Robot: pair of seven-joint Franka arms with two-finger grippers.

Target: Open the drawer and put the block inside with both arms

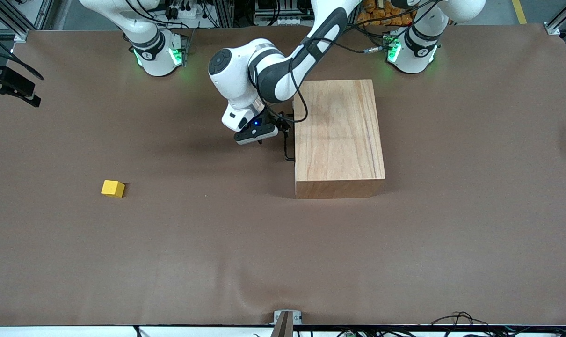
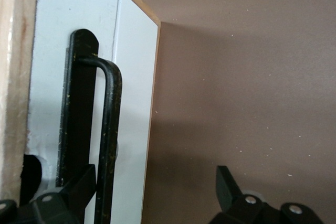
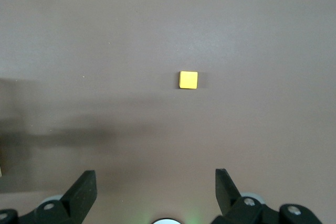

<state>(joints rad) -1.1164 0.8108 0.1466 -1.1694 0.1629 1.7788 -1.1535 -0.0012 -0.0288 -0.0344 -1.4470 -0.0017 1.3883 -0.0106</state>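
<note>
— Where are your grippers?

— My left gripper [image 2: 157, 192] is spread at the drawer [image 2: 84, 51] front, one finger [image 2: 79, 182] tucked by the handle [image 2: 107, 129]. My right gripper [image 3: 155, 192] hangs spread above the block [image 1: 112, 188], which lies toward the right arm's end of the table.

— Risk?

— I'd say the handle isn't between my fingers; closing now could miss it.

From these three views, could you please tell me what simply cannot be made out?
- Drawer interior: shut inside the wooden box in every view.
- Left gripper at the handle: its open fingertips show in the left wrist view, but their depth is hard to judge, so contact is unclear.
- Right gripper: partly outside the front view; only its open fingers show, high above the block.
</note>
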